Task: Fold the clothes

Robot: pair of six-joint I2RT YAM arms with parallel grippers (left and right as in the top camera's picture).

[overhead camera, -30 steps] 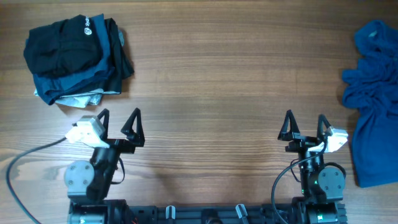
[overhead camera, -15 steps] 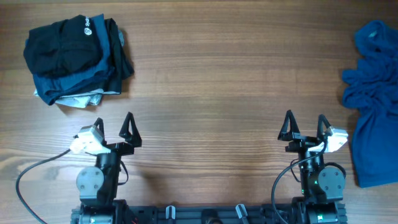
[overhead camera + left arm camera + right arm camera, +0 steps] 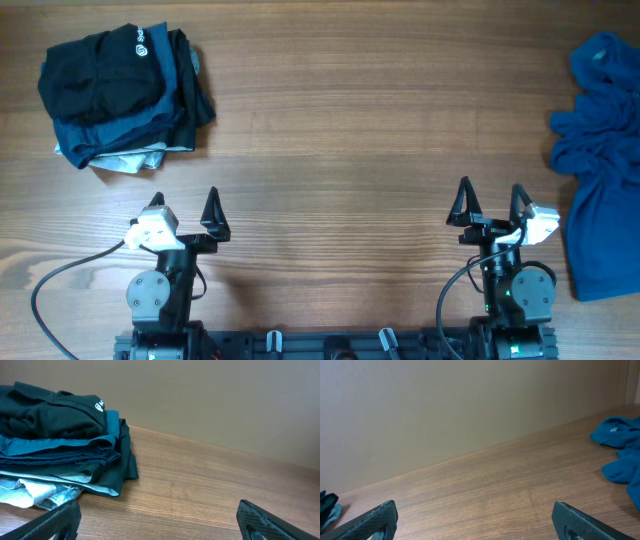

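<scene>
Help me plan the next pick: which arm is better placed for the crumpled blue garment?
Right. The blue garment lies just beside the open right pincer; the left pincer is far off.

Two tools – left tool [image 3: 184, 198], right tool [image 3: 490, 187] – one folded stack of clothes [image 3: 110, 90], one loose blue heap [image 3: 603, 160], one table [image 3: 340, 130].

Tabletop [image 3: 340, 120] was wood with visible grain, smooth, with a low sheen. The folded clothes [image 3: 120, 90] were soft matt cloth, black over teal, with a pale mottled layer underneath. The blue garment [image 3: 605, 170] was matt, crumpled cloth. The left fingers [image 3: 270, 520] and right fingers [image 3: 580, 520] looked like black, matt, finely textured plastic. The wall [image 3: 225, 400] was smooth and matt.
</scene>
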